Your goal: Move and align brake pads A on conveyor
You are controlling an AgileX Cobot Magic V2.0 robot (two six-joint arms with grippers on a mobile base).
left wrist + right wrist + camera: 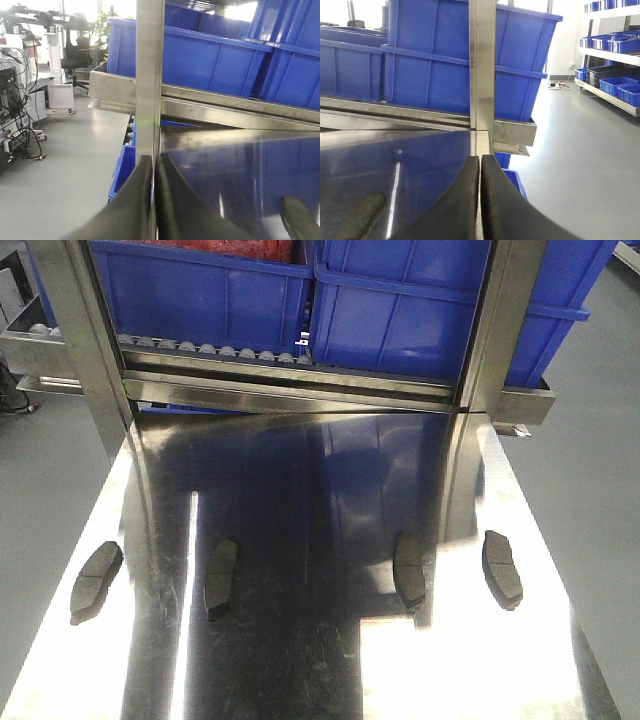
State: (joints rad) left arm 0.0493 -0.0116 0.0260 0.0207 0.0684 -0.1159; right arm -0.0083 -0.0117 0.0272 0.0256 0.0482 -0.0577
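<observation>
Hovering low at the near end of the table [300,685], both arms are sitting idle as far as I can tell. The left gripper [153,200] is showing its two dark fingers pressed together with nothing between them, and the right gripper [480,200] is looking the same, clenched on empty air. Just past each one, a dark pad is peeking into the wrist view, off to the side and not touched. Looking a little further along the shiny steel, all four pads are lying flat in a loose row across it: the left pad [96,581] is sitting near the left edge and slanting, the second pad [222,577] is lying well apart from it, and the third pad [409,570] and right pad [502,567] are lying closer together on the right. None of them is lined up with another. Beyond them the rack [300,390] is crossing the far end of the table, with blue bins [200,295] resting on its rollers. The conveyor is not showing in any view, so I am judging that the job is not yet begun: every pad is waiting to be picked up, carried over and squared up.
</observation>
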